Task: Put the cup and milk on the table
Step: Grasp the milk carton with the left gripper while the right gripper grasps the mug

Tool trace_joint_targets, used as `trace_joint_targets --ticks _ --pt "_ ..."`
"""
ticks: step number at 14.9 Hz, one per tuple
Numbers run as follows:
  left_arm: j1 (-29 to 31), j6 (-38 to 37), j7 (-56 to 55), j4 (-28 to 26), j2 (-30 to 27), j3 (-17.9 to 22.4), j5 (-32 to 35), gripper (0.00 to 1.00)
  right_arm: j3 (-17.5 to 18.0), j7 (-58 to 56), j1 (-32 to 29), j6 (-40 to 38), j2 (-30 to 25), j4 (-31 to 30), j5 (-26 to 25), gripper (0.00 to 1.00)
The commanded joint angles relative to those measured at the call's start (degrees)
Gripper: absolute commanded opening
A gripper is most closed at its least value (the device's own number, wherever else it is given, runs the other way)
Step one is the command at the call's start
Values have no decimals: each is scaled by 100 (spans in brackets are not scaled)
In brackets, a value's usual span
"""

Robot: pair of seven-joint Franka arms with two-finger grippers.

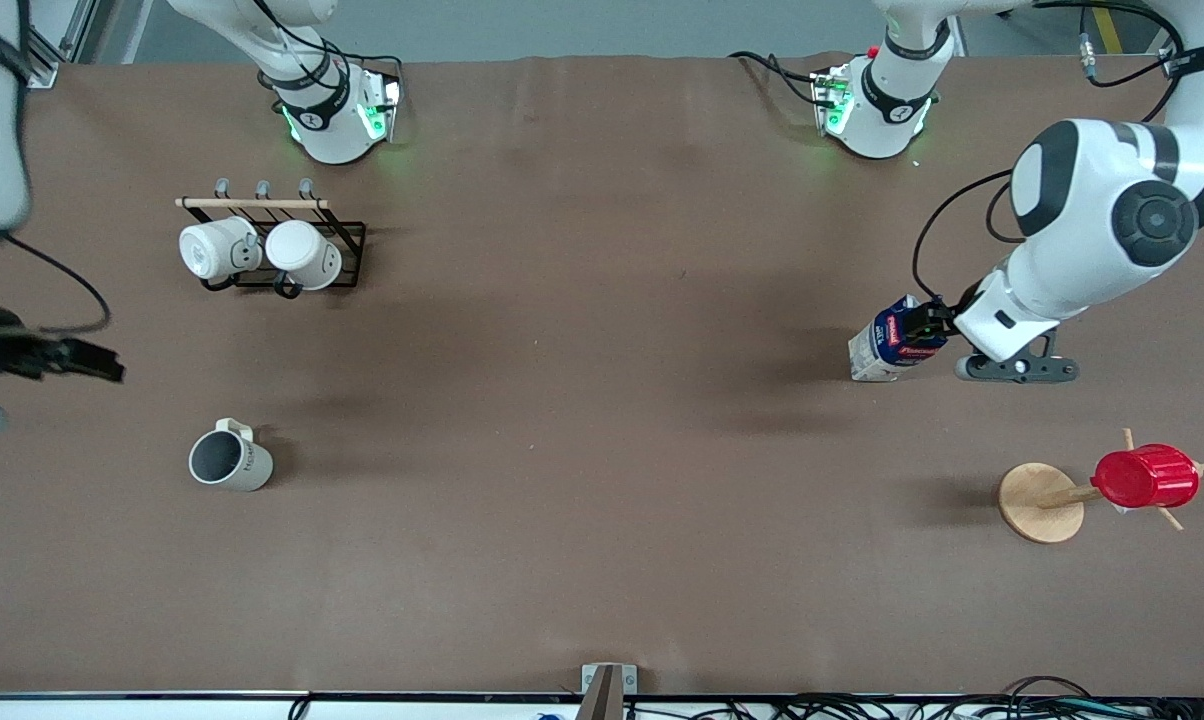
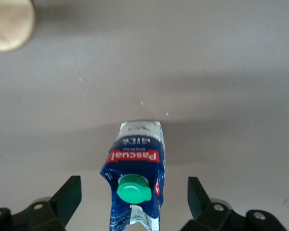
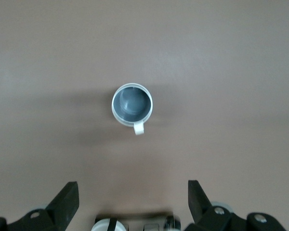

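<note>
The milk, a dark blue and white carton with a green cap, stands on the brown table toward the left arm's end. My left gripper is open above it; in the left wrist view the fingers stand clear on both sides of the milk, with my left gripper centred on the cap. The cup, off-white with a grey inside, stands upright on the table toward the right arm's end. My right gripper is open and empty, high over the table. In the right wrist view, my right gripper is well above the cup.
A black wire rack with two white mugs stands near the right arm's base. A wooden mug tree holding a red ribbed cup stands nearer the front camera than the milk; its base shows in the left wrist view.
</note>
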Motion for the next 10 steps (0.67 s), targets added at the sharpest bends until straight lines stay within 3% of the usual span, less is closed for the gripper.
trace_joint_targets --ticks 1,5,8,10 --pt "11 179 77 -439 -192 -21 92 96 -4 -135 81 1072 24 -856 -1 100" --pt "20 547 87 -808 -183 -21 92 94 -12 -557 -58 2031 718 -990 -11 100" --pt "29 803 130 -967 -183 -12 110 92 -21 -566 -67 2691 938 -1271 -11 100" --pt "20 830 157 -941 -148 -12 119 79 -30 -715 -85 3096 1123 -1342 -11 100"
